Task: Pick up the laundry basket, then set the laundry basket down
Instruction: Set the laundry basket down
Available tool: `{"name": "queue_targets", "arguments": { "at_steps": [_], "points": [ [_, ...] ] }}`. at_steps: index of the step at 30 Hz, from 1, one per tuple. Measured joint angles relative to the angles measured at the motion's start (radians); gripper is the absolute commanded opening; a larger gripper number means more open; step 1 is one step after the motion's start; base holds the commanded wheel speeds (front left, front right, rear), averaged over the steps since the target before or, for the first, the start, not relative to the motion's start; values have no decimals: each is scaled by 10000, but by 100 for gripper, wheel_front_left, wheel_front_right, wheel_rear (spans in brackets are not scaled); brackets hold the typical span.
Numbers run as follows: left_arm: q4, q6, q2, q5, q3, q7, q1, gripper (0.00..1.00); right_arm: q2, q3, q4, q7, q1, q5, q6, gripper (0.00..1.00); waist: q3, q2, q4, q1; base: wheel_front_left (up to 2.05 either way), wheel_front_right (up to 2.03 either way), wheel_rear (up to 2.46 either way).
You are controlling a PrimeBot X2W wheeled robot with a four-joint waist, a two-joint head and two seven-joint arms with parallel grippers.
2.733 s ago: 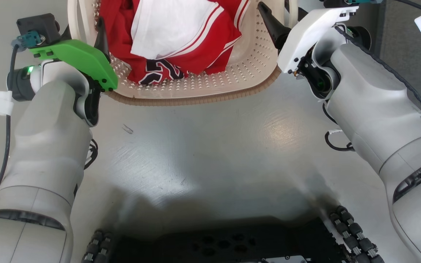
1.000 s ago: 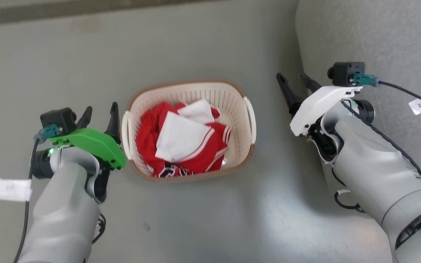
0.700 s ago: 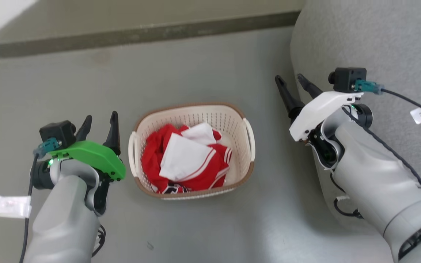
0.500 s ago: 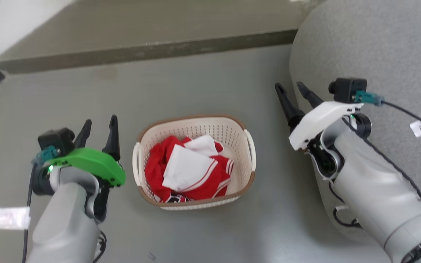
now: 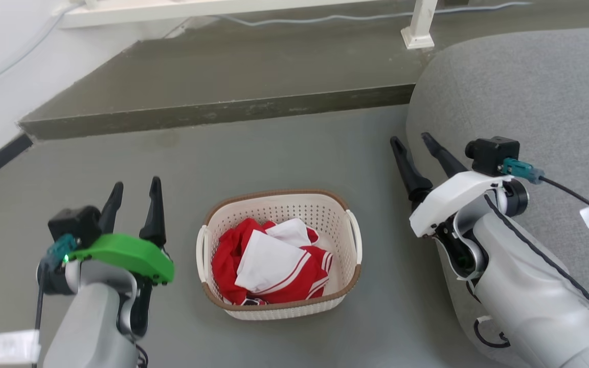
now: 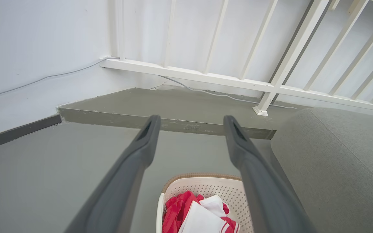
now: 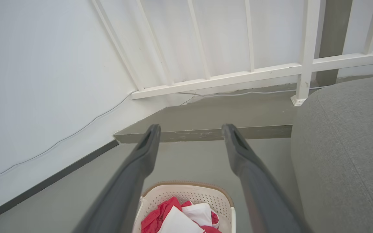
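Under the laundry basket (image 5: 284, 192): grey floor (image 5: 274, 148), with the basket upright on it. Right of the basket, near: grey sofa (image 5: 529, 92). Inside the basket: loose red-and-white clothing (image 5: 269, 260), heaped below the rim. White handles (image 5: 202, 253) on the basket's two sides, both free. My left gripper (image 5: 137, 182) hangs left of the basket and my right gripper (image 5: 410, 138) right of it, both apart from it, spread wide and empty. My read: basket down, hands off. Any pick needs both claws lowered onto those handles, then a level lift.

Left gripper (image 5: 137, 183) hangs at nine o'clock of the head view, right gripper (image 5: 410, 138) at three o'clock. Both are empty, fingers (image 5: 155, 209) spread and pointing toward twelve, with pale forearms (image 5: 529, 301) rising from five and seven.
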State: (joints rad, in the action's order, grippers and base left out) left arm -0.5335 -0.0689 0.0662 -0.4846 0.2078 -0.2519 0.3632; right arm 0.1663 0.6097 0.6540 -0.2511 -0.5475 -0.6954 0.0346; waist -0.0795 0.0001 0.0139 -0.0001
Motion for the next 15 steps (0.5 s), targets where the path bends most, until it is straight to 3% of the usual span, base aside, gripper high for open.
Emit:
{"name": "queue_targets", "arguments": {
  "at_steps": [8,15],
  "points": [
    [959,84,-8,320,-203,0,-731,100,58,-591,-1124,-6,719,784,-552,100,144,0,10,0,0,0,0],
    [1639,92,-42,569,-491,0,-1337,100,105,-834,-1616,-6,1573,1164,-746,100,222,0,50,0,0,0,0]
  ]
}}
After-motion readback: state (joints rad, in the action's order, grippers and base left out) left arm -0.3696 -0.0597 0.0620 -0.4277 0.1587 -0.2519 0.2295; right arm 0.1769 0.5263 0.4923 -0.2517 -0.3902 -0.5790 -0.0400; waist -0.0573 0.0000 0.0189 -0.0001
